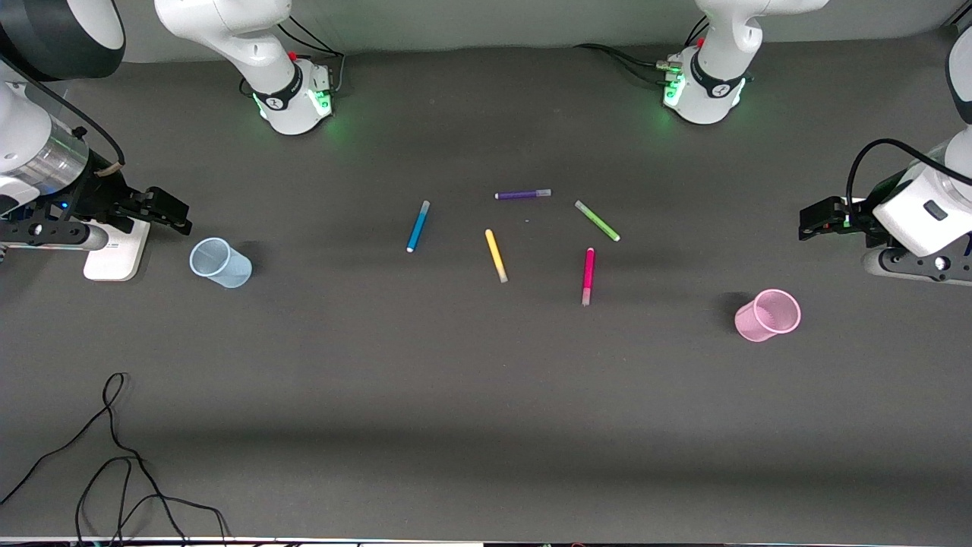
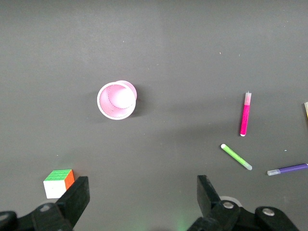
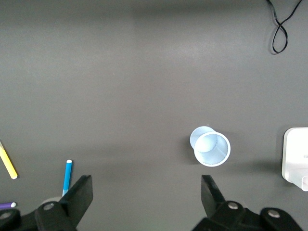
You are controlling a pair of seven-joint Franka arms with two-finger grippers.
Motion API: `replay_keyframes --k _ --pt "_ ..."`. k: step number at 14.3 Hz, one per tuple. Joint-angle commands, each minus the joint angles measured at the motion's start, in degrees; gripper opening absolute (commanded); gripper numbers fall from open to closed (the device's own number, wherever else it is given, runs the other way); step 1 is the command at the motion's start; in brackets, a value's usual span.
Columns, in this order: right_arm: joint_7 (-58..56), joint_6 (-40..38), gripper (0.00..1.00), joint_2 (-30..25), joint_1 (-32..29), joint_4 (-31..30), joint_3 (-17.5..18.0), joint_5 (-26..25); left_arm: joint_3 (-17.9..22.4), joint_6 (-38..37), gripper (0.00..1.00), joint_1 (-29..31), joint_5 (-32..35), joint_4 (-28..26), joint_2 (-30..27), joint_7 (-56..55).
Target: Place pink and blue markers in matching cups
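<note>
Five markers lie flat mid-surface (image 1: 486, 425), none touching another, both cups upright and without markers in them.

- blue marker (image 1: 418, 226): lies toward the right arm's end of the cluster, pale cap pointing to about 1 o'clock in the front view. Also in the right wrist view (image 3: 67, 177).
- pink marker (image 1: 588, 276): nearly straight along 12–6 in the front view, pale grey end at 6 o'clock, nearest of the five to the front camera. Also in the left wrist view (image 2: 245, 114).
- yellow marker (image 1: 496, 255): between the blue and pink ones, apart from both.
- green marker (image 1: 597, 220): at about 12 o'clock from the pink one.
- purple marker (image 1: 522, 194): farthest from the front camera, lying along 9–3.
- blue cup (image 1: 220, 263): toward the right arm's end, well apart from the markers; mouth seen in the right wrist view (image 3: 210, 146).
- pink cup (image 1: 768, 314): toward the left arm's end, at about 4 o'clock from the pink marker; also in the left wrist view (image 2: 117, 99).
- right end effector (image 1: 173, 213): over the surface just beside the blue cup, fingers spread wide, holding nothing. Arm waits.
- left end effector (image 1: 814, 224): over the surface near the pink cup, fingers spread wide, holding nothing. Arm waits.
- white block (image 1: 115, 248) on the surface under the right arm.
- colour cube (image 2: 58, 182) shows in the left wrist view near the pink cup.
- black cable (image 1: 114, 456) loops on the surface near the front camera.
</note>
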Motion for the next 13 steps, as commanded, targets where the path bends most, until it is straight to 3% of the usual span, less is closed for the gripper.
replay_keyframes --k 1,13 --pt "-0.72 -0.71 1.00 -0.66 0.58 -0.39 -0.16 -0.78 0.21 -0.49 0.99 -0.25 -0.56 -0.39 -0.75 -0.35" --pt "0.25 -0.98 1.00 4.08 4.52 -0.39 -0.16 -0.26 2.93 -0.40 0.99 -3.24 -0.21 -0.48 -0.40 -0.35"
